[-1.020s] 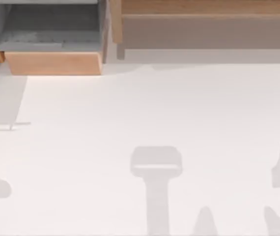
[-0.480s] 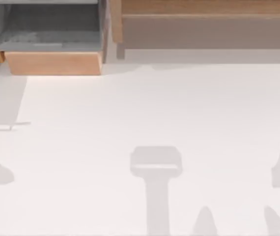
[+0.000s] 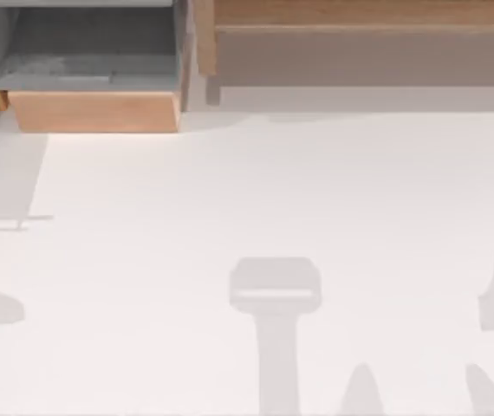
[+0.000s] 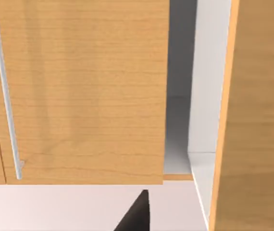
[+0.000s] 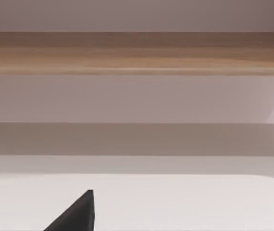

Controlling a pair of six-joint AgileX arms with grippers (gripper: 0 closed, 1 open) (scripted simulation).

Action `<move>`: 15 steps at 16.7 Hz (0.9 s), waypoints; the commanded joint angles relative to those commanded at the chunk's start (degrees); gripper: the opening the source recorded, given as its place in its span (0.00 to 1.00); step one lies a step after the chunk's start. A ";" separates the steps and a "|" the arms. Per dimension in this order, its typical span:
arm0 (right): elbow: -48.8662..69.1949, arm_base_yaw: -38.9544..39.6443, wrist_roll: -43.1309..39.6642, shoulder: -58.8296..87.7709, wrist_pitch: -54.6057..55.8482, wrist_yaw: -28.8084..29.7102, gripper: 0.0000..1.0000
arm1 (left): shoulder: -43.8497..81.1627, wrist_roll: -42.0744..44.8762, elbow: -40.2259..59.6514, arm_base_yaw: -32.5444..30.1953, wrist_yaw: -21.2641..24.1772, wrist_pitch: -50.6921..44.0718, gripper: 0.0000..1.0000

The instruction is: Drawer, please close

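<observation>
**Drawer stands pulled out at the upper left of the table**

Drawer [image 3: 91, 82] sits in the upper left of the top view, drawn forward from its housing so that its grey inside and grey side walls lie open to the camera. Its light tan wood front panel [image 3: 94, 112] faces the white table [image 3: 273, 191] and stands forward of the long wooden unit [image 3: 360, 43], which stretches along the upper edge from just beside the drawer to the right of the frame, with a brown recessed face under a tan top rail. Grey shadows of the arms fall across the lower part of the table, at the far left, in the middle and toward the right.

In the left wrist view, a broad tan wood panel [image 4: 79, 91] with a thin pale bar [image 4: 5, 96] running along it is close in front of the camera; a second tan wood face [image 4: 252, 115] stands beside it across a shaded gap. One dark fingertip of the left gripper [image 4: 136, 215] juts in at the lower edge; whether its jaws are apart or together cannot be told.

In the right wrist view, one dark fingertip of the right gripper [image 5: 75, 214] shows at the lower edge above the white table, well apart from the wooden unit; its jaw state cannot be told either.
</observation>
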 joint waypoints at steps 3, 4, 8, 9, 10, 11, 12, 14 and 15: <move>0.00 0.00 0.00 0.00 0.00 0.00 1.00 | 0.00 0.00 0.00 0.00 0.00 0.00 0.25; 0.00 0.00 0.00 0.00 0.00 0.00 1.00 | 0.00 0.00 0.00 0.00 0.00 0.00 0.17; 0.00 0.00 0.00 0.00 0.00 0.00 1.00 | 0.00 0.00 0.00 0.00 0.00 0.00 0.00; 0.00 0.00 0.00 0.00 0.00 0.00 1.00 | 0.00 0.00 0.00 0.00 0.00 0.00 0.00; 0.00 0.00 0.00 0.00 0.00 0.00 1.00 | 0.00 0.00 0.00 0.00 0.00 0.00 0.00; 0.00 0.00 0.00 0.00 0.00 0.00 1.00 | 0.00 0.00 0.00 0.00 0.00 0.00 0.00; 0.00 0.00 0.00 0.00 0.00 0.00 1.00 | 0.00 0.00 0.00 0.00 0.00 0.00 0.00; 0.00 0.00 0.00 0.00 0.00 0.00 1.00 | 0.00 0.00 0.00 0.00 0.00 0.00 0.00; 0.00 0.00 0.00 0.00 0.00 0.00 1.00 | 0.59 -0.20 -0.06 0.14 0.00 -0.52 0.00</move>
